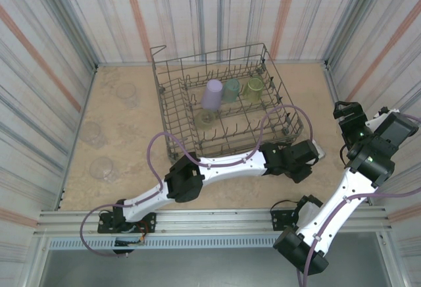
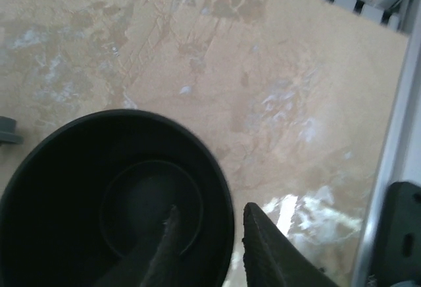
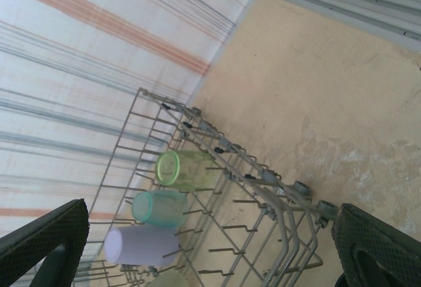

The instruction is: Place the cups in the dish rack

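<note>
Dark cup [image 2: 112, 208] astride left gripper [image 2: 210, 234] fingers

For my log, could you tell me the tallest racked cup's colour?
Lavender; the tallest cup shows best from the top camera.

Pastel tumblers set against grey wire and mottled tan.

A lavender translucent plastic tumbler [image 1: 212, 94], a teal one [image 1: 231, 89] and a yellow-green one [image 1: 254, 87] are seen in the grey metal wire dish rack [image 1: 172, 106]; the round dark cup [image 2: 79, 168] is black, the bench [image 1: 125, 122] blotchy beige.
</note>
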### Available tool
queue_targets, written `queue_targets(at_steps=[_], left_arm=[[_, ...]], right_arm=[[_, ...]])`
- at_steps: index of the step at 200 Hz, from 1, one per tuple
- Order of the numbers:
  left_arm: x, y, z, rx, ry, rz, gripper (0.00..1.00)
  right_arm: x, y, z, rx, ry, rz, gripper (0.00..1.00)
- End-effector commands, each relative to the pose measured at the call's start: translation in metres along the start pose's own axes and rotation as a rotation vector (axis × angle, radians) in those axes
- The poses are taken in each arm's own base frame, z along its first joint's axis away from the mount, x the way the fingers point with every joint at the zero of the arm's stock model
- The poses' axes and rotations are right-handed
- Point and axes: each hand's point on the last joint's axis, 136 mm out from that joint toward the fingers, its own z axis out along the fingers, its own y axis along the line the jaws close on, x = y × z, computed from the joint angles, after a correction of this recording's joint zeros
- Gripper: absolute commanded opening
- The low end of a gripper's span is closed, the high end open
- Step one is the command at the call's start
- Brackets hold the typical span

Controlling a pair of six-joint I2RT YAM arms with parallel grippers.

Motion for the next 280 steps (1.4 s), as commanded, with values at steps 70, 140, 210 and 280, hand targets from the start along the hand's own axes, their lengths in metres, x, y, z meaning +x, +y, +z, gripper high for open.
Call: queue_targets(at_steps=[70,140,210,280], left_arm=[[0.029,0.008,0.013,-0.039,0.09,0.071,0.67],[0.049,0.014,0.026,-0.077,0.155,0.171,0.41],[0.026,0.012,0.01,-0.085,0.105,0.168,0.0],[-0.036,0.005,-0.056,-0.064,-0.05,0.124,0.0]], right_arm=[[0.003,0.0,0.0,-0.016,0.001,0.002,0.99],[0.003,0.002,-0.001,-0.02,-0.002,0.001,0.99],[0.002,0.005,-0.002,-0.031,0.0,0.004,0.99],[0.003,0.01,-0.004,-0.048,0.007,0.016,0.99]])
